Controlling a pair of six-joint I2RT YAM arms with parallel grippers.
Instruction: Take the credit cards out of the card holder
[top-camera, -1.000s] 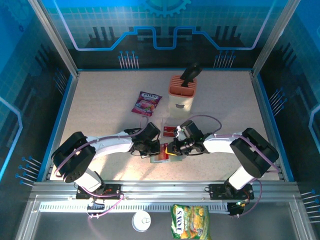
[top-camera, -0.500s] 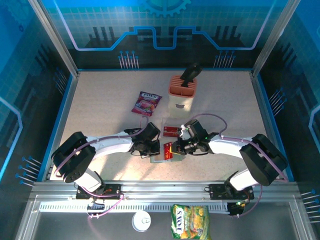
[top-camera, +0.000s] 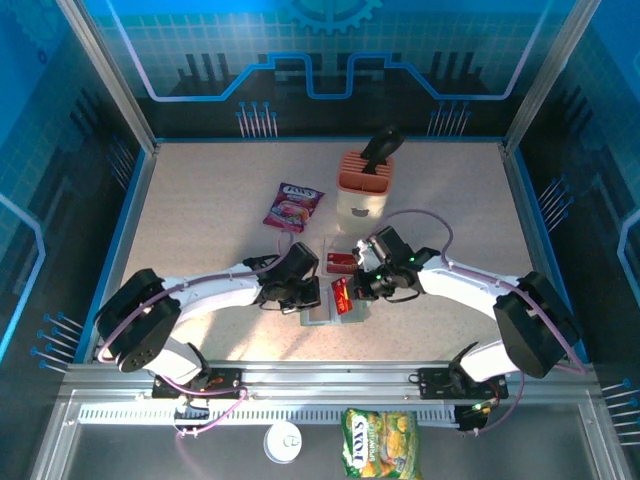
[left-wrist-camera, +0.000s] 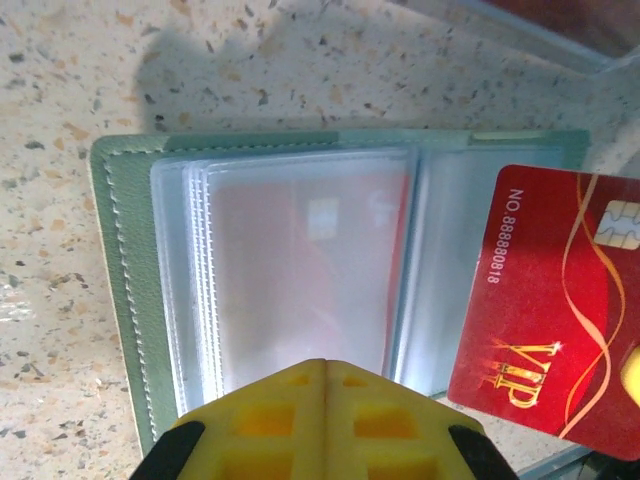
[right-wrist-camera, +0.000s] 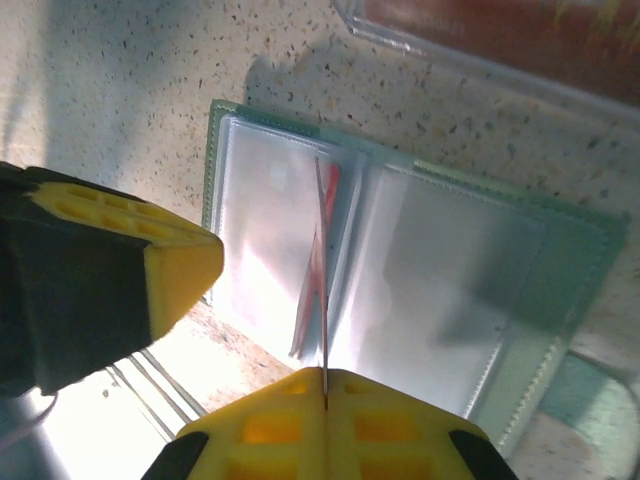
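Since a second ago the right arm's elbow has swung out toward the table's right edge, while the left arm has barely shifted. Our right gripper (right-wrist-camera: 325, 388) is clamped on a red credit card (left-wrist-camera: 545, 300). In the right wrist view we see this card edge-on between the yellow fingers, standing upright over the fold of the card holder (right-wrist-camera: 470, 290). From the left wrist we read its face, with gold VIP lettering and a chip, hanging over the holder's right panel. Our left gripper (left-wrist-camera: 322, 378) has its fingers pressed together with nothing between them, tips at the near edge of the left panel. The holder lies open and flat on the speckled table (top-camera: 200, 250), clear sleeves up. A reddish tint behind the left sleeve may be another card inside, but the plastic is too cloudy for us to say. Just beyond the holder, a second card (top-camera: 340, 262) lies in a clear plastic box on the table. Farther back stand a peach slotted block (top-camera: 362, 195) and a purple snack packet (top-camera: 292, 207).
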